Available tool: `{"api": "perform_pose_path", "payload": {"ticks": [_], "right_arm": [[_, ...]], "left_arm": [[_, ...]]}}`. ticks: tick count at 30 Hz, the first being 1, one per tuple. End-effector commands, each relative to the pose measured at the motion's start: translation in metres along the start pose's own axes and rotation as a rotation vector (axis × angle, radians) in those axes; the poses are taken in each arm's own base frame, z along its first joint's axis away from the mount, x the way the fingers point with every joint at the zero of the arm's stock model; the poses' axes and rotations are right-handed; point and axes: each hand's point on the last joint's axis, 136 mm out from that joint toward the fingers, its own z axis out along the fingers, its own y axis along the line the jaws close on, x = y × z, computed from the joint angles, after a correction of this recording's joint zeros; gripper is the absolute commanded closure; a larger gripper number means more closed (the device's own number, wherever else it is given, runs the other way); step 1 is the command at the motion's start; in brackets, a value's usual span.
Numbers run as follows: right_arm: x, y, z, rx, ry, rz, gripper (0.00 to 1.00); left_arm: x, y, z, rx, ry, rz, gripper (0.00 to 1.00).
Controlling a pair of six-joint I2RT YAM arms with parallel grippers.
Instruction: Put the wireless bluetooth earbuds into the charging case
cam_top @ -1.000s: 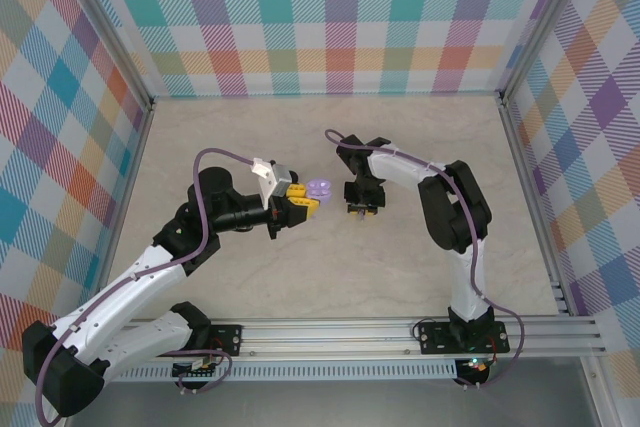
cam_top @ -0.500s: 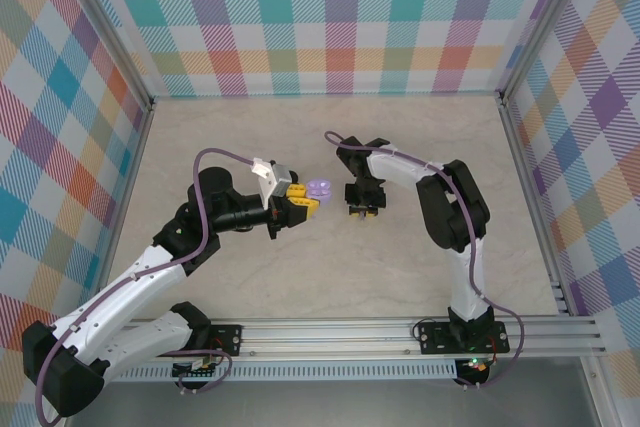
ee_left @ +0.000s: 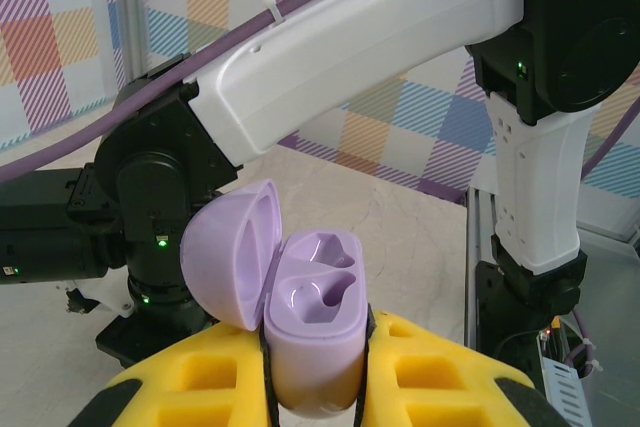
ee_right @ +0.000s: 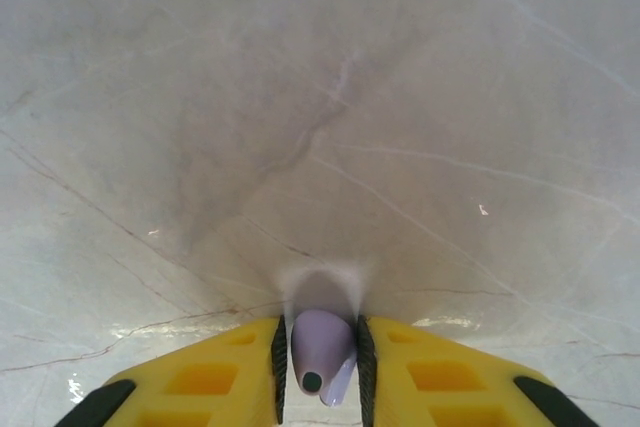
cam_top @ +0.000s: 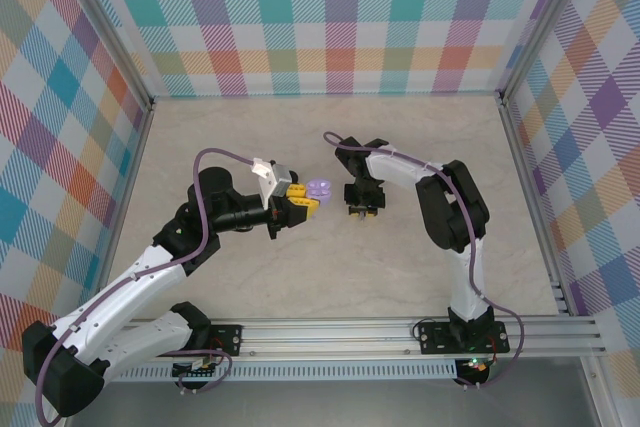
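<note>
Left wrist: left hand (ee_left: 315,372) clamps the open charging case (ee_left: 312,327) by its sides; right hand (ee_right: 320,359), beside the case, pinches one tiny, likely slippery earbud (ee_right: 318,342).

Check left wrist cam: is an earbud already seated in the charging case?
No. The charging case has its lid swung open, and both moulded wells inside are bare lavender plastic.
</note>
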Motion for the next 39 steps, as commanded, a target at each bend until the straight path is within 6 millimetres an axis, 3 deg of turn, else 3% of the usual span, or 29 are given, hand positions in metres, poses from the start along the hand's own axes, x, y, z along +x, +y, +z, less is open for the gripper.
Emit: {"api": "perform_pose_path", "payload": {"ticks": [1,14,26,32,39], "right_arm": [[-0.002,-0.007,0.02,0.036,0.008,0.017,0.77],[-0.011,-0.001,0.003,-0.019,-0.092,-0.141,0.81],[-0.013,0.008,-0.022,-0.126,-0.21,-0.246,0.81],[-0.016,0.007,-0.056,-0.184,-0.322,-0.238,0.82],[-0.012,0.013,-0.121,-0.321,-0.49,-0.276,0.81]], "left_arm": [[-0.004,-0.008,0.0,0.027,-0.008,0.005,0.89],[0.005,0.001,0.007,0.0,0.027,-0.028,0.89],[0.036,0.044,0.021,-0.186,0.113,-0.176,0.89],[0.053,0.072,0.021,-0.309,0.142,-0.269,0.89],[0.064,0.089,0.022,-0.34,0.148,-0.356,0.89]]}}
